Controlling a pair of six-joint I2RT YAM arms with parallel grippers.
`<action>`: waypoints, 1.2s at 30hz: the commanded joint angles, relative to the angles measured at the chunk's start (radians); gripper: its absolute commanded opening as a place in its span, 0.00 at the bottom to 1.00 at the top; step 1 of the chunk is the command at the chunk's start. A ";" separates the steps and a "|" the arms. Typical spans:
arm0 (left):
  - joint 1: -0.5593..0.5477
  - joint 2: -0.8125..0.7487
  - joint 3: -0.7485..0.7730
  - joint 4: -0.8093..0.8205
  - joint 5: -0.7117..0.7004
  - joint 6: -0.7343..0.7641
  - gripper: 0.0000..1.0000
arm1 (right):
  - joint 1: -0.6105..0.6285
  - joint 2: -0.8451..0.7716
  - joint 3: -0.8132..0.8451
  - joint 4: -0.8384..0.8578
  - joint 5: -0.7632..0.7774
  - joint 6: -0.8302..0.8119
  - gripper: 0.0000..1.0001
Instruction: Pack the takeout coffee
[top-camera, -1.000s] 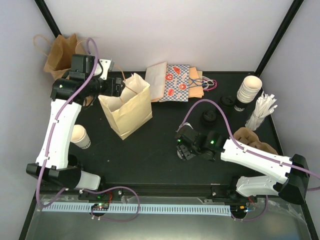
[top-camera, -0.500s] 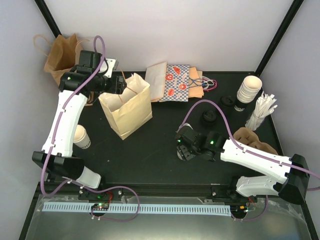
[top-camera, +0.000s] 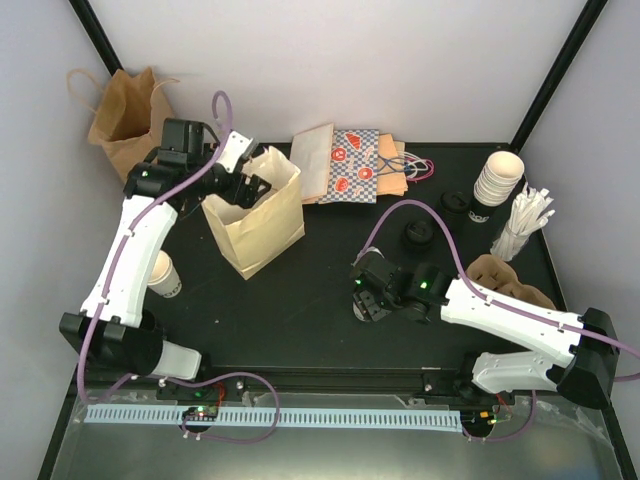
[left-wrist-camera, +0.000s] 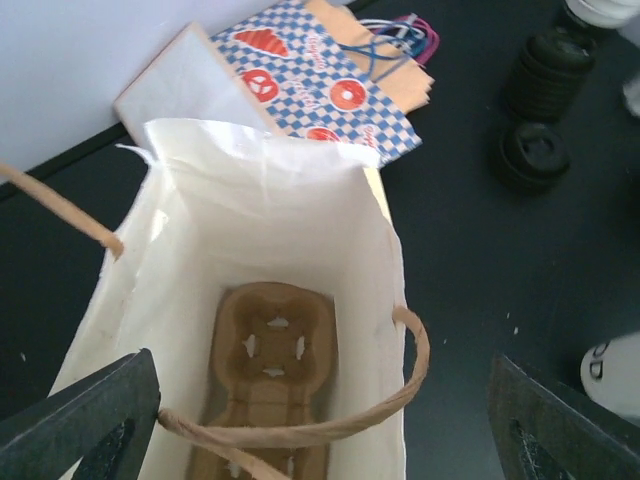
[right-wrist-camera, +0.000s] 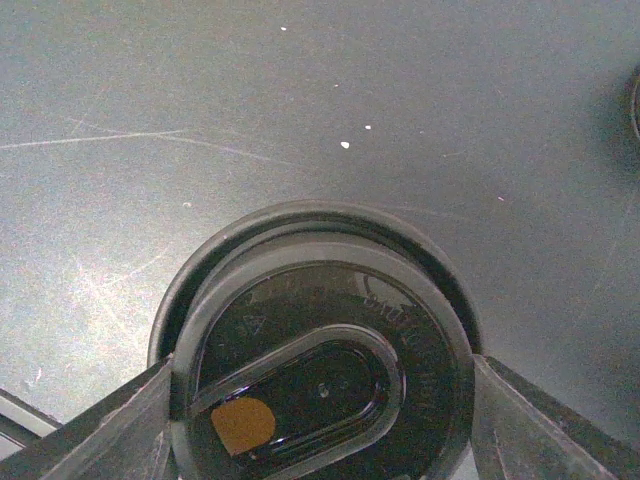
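The right claw (top-camera: 366, 298) is clamped on a lidded cup (right-wrist-camera: 315, 330), one finger against each side of its black lid. This cup stands on the bare dark surface (top-camera: 300, 310), well apart from the bag.

The left claw (top-camera: 248, 187) hangs with its fingers wide apart over the mouth of the cream paper bag (left-wrist-camera: 270, 200). The bag stands upright and open near the back left of the surface. At its bottom lies a brown cup tray (left-wrist-camera: 270, 350), and the hollows that show are empty.

A second cup (top-camera: 161, 273) stands near the left edge, beside the left arm and, by the look of it, without a black lid. A stack of spare cups (top-camera: 497, 180) sits at the far right.

By my reading the task is at an early stage. The bag is set up and lined with its tray, but no coffee has gone in. The gripped cup has to be carried over and lowered into a hollow, and the left-hand cup probably follows.
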 joint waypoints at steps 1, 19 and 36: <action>-0.003 -0.069 -0.062 0.060 0.080 0.281 0.91 | -0.006 -0.008 0.009 0.010 -0.006 -0.008 0.72; -0.007 -0.157 -0.054 0.005 -0.024 0.374 0.15 | -0.006 0.009 0.039 0.000 -0.005 -0.015 0.73; -0.028 -0.169 -0.087 0.055 -0.227 0.437 0.67 | -0.006 0.014 0.064 -0.015 -0.003 -0.020 0.72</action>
